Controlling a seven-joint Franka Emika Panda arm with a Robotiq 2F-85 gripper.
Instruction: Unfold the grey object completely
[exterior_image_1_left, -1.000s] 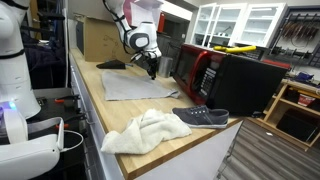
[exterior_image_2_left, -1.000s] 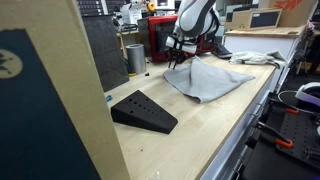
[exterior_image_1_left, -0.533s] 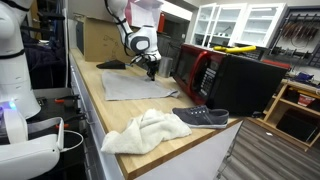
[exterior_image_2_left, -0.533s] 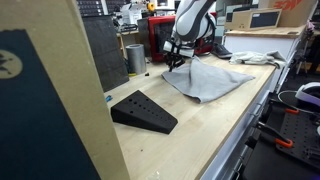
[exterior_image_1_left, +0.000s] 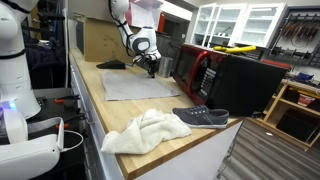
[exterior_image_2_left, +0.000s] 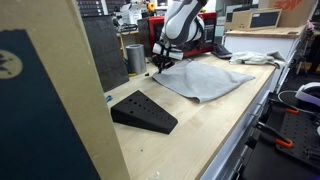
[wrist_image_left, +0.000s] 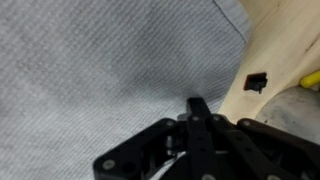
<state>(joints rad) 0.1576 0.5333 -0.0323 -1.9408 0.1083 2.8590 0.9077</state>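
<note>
Grey cloth (wrist_image_left: 100, 70) weave shows only in wrist view, under fingers (wrist_image_left: 200, 112).

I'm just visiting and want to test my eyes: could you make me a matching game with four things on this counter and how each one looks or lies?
Things:
1 cloth
2 towel
3 shoe
4 wedge

Descriptions:
A white, crumpled in a heap
B black, sloped block
C grey, spread out flat
D dark, next to the towel

Pairs: 1-C, 2-A, 3-D, 4-B
</note>
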